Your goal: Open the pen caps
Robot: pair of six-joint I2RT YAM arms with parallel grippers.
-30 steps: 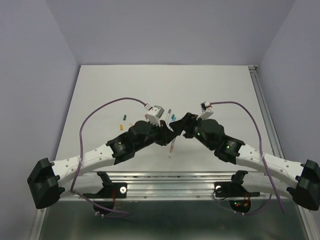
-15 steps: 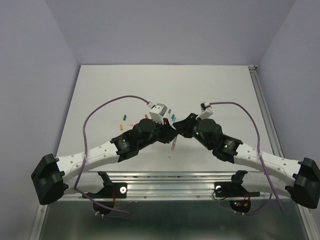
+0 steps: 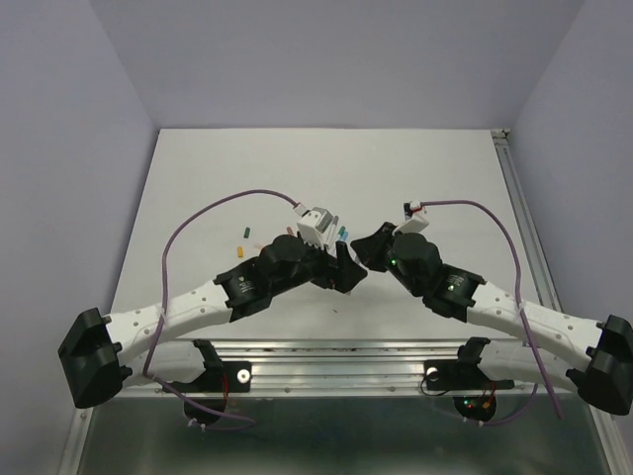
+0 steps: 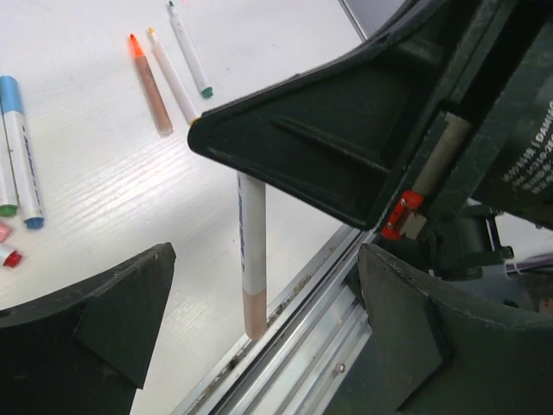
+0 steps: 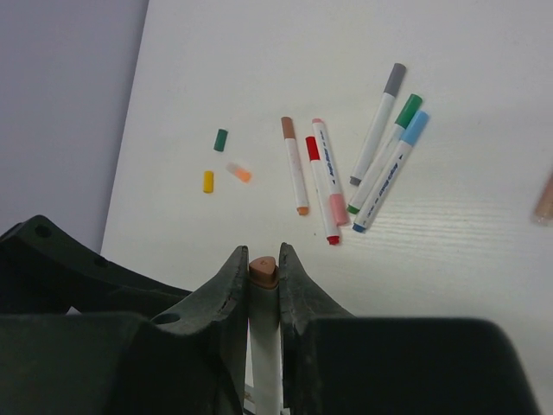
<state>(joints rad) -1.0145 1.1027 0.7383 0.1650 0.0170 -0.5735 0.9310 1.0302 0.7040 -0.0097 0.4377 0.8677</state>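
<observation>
Held pen (image 5: 264,337), barrel cropped below

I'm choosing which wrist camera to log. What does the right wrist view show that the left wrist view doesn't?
Only the right wrist view: a green cap, a yellow cap and an orange cap lying loose, plus a grey-capped pen.
Only the left wrist view: a metal rail, and the left tool open around the held pen.
Both: the right tool shut on that pen, and a blue-capped pen lying flat.

Peach pen (image 5: 263,270) gripped — other pens (image 5: 321,190) flat, caps (image 5: 221,140) loose.
</observation>
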